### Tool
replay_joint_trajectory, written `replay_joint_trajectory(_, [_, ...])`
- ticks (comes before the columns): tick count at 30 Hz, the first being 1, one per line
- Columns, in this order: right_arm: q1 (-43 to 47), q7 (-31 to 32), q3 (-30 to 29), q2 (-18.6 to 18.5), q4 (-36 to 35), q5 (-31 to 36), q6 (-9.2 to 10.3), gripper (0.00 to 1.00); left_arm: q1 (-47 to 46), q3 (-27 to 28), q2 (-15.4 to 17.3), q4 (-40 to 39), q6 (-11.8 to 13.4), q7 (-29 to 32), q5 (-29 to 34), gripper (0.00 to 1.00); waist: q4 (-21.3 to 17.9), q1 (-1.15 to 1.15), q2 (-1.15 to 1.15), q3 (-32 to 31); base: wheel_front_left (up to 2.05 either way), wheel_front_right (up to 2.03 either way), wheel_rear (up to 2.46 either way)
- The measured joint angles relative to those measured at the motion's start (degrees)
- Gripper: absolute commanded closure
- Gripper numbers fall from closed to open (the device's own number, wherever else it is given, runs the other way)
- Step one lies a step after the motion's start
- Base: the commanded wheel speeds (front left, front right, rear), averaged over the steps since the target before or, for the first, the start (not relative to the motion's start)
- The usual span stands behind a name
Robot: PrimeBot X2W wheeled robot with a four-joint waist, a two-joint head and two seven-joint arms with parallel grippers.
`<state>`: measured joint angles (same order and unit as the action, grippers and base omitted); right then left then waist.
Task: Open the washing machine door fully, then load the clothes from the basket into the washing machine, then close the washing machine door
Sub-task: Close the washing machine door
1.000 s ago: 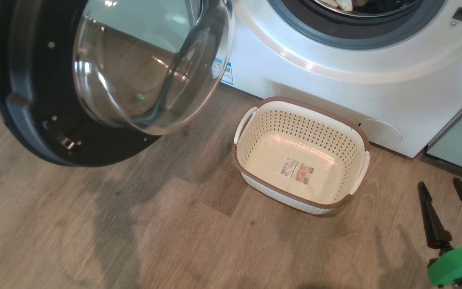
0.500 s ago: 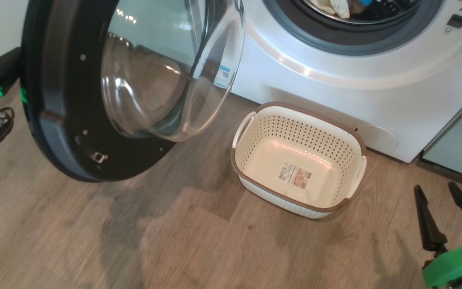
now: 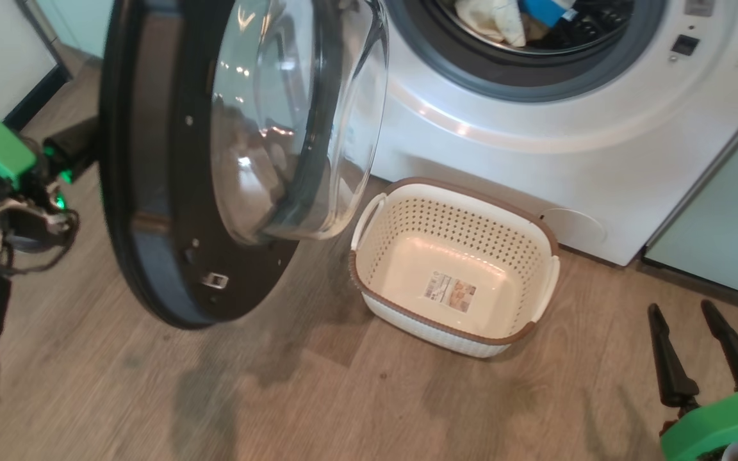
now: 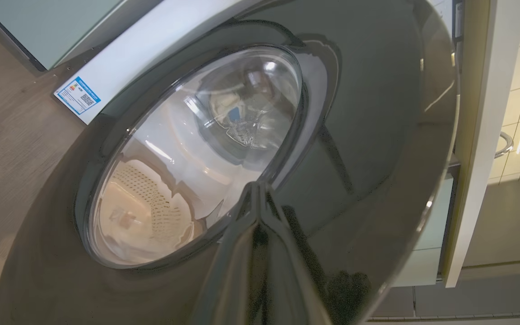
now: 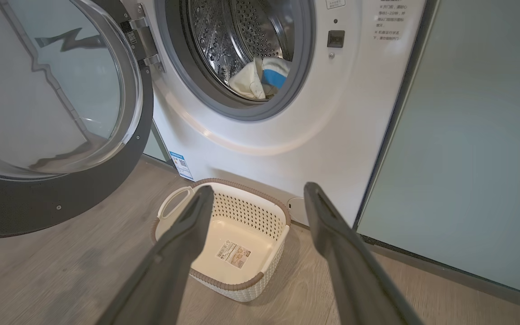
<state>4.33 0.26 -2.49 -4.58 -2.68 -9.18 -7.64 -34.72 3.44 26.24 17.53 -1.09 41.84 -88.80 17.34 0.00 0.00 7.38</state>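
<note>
Washing machine door against left gripper

Cream perforated basket, brown rim; white washing machine; glossy black washing machine door (clear glass centre); pale yellow and blue clothes

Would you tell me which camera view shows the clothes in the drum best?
The right wrist view: the clothes lie in plain sight in the drum, pale yellow beside blue. The head view cuts them off at its top edge; the left wrist view gives only a warped glimpse through the washing machine door.
</note>
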Motion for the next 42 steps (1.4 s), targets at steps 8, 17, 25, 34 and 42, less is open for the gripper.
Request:
replay_joint_trajectory(8, [0.0, -0.9, 0.2, 1.1, 1.5, -0.4, -0.01, 0.00, 1.9, -1.7, -1.6, -3.6, 0.5, 1.3, -0.6, 1.00, -2.6, 0.00, 0.00, -1.3, 0.00, 0.00, 0.00])
replay_joint_trajectory(17, [0.0, -1.7, 0.4, 1.5, 2.6, -0.5, -0.01, 0.00, 3.0, -3.1, -3.5, -6.4, 1.2, 2.3, -1.2, 1.00, -5.4, 0.00, 0.00, -2.5, 0.00, 0.00, 0.00])
replay_joint_trajectory(25, [0.0, -2.4, 0.7, 1.7, 3.2, -0.8, -0.01, 0.00, 3.0, -3.8, -5.1, -7.9, 1.3, 2.3, -1.5, 1.00, -8.0, 0.00, 0.00, -2.3, 0.00, 0.00, 0.00])
replay_joint_trajectory(34, [-0.3, -3.0, 0.8, 1.8, 4.0, -0.9, 0.00, 0.00, 3.0, -3.8, -6.1, -8.0, 1.5, 1.2, -1.5, 1.00, -12.3, 0.00, 0.00, -1.5, 0.00, 0.00, 0.00])
replay_joint_trajectory(42, [-1.8, -3.9, 0.9, 1.9, 4.4, -0.9, -0.01, 0.00, 2.8, -3.7, -7.0, -8.0, 1.5, -0.1, -1.4, 1.00, -16.6, 0.00, 0.00, -0.3, 0.00, 0.00, 0.00])
